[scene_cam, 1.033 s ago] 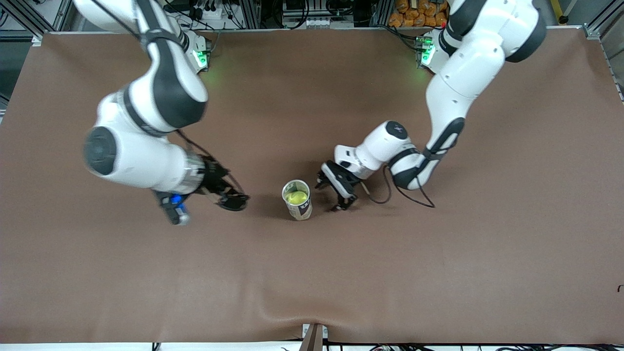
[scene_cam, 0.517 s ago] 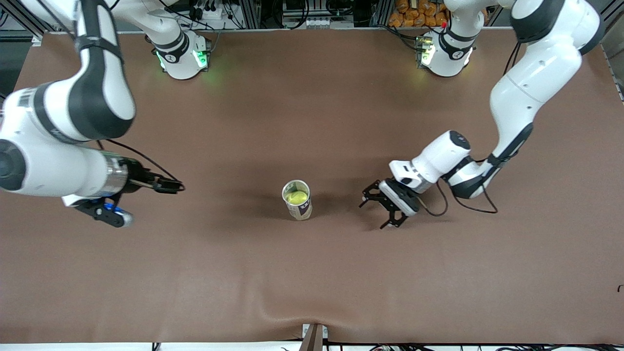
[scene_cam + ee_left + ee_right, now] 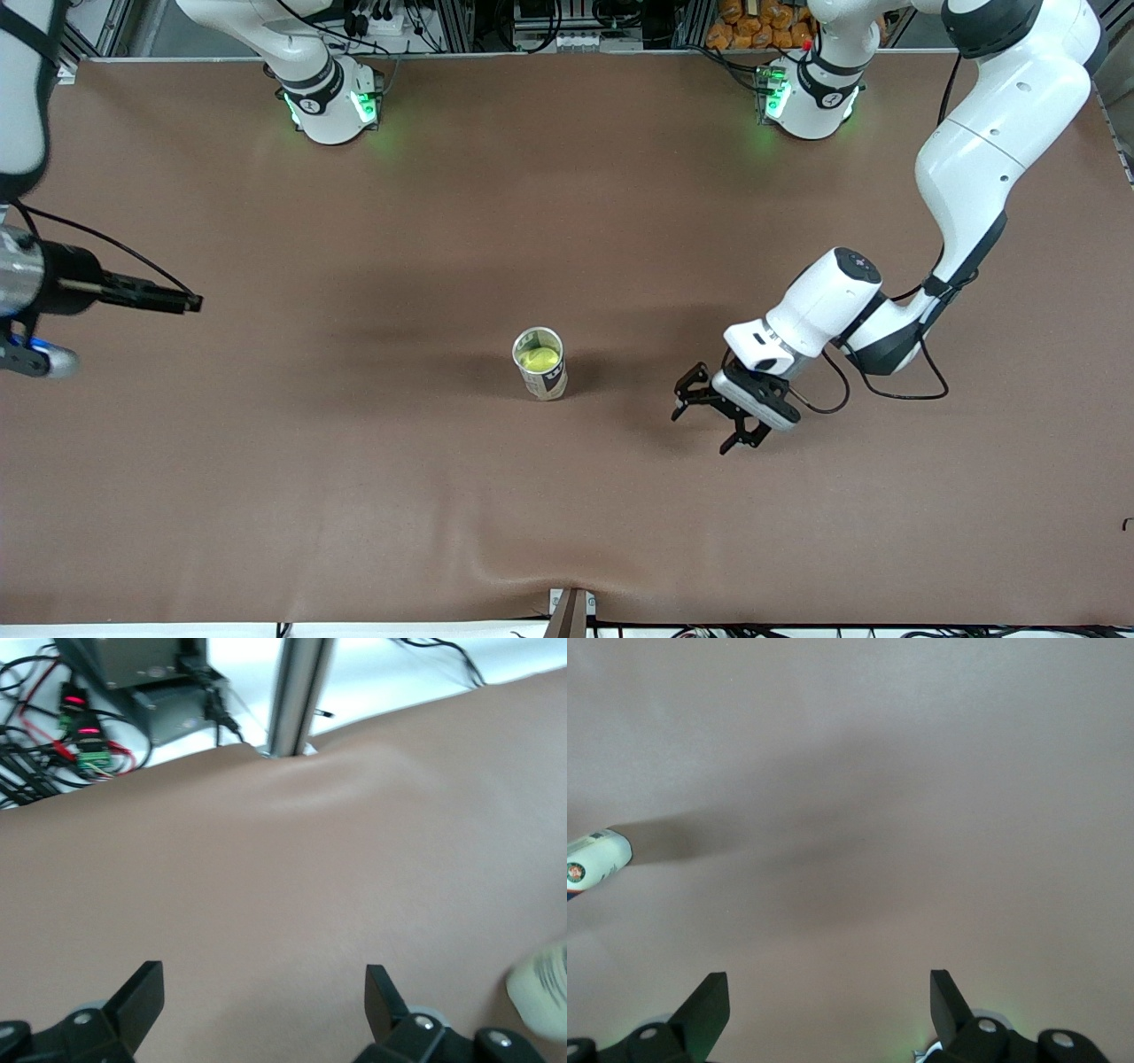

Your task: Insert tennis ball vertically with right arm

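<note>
Ball in can, both arms pulling away.

Left gripper, fingers spread and empty, has backed off toward its arm's end of the table and hangs low over bare cloth. Beside it, mid-table, the can stands upright with the tennis ball inside. Right gripper, also spread and empty, has swung well clear, so the insertion looks finished.

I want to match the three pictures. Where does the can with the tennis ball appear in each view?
Front view: can upright at the table's middle, ball inside.
Left wrist view: only its side at the picture's edge.
Right wrist view: its labelled side at the edge.
Shared landmark: the brown table cover.
</note>
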